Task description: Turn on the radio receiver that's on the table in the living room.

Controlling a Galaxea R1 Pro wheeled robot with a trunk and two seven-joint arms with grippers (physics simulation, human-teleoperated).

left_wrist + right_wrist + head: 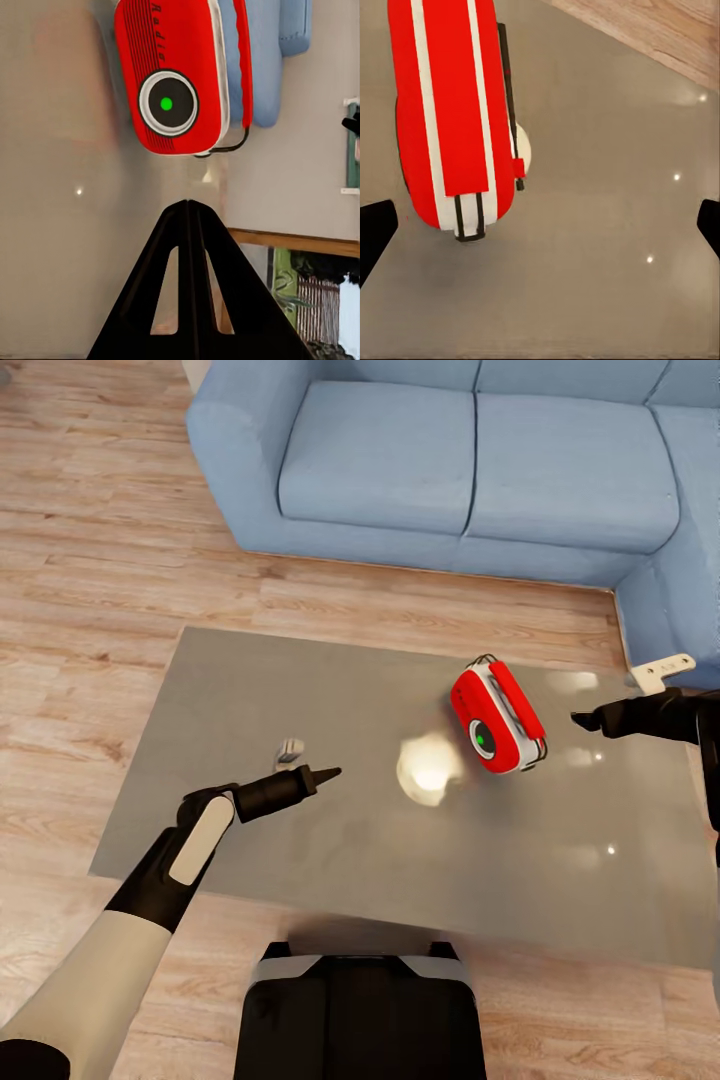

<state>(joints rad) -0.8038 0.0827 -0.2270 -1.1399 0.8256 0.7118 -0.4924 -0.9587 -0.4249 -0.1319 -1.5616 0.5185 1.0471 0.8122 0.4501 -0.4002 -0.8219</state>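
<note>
Radio [497,718] sits on the far right part of the low grey table [250,690], in front of the blue sofa [470,460], its dial face turned toward the robot's left side. A green dot glows at the centre of the dark dial [167,103]; whether that means the set is already on cannot be judged for certain. The left gripper [325,773] hangs over the middle of the table with its two fingers pressed together into a single point, aimed at the radio but well apart from it. In the left wrist view those closed fingers [189,225] line up just below the dial. The right gripper [585,720] waits near the radio's back side, not touching it, and the right wrist view shows its fingertips [375,225] at the two edges of the picture, spread wide, with the radio's red and white striped edge [454,112] between and ahead of them. The step in hand looks like the moment after the press. The next move likely calls for the left arm to stay off the dial and move a little farther from the radio.
</note>
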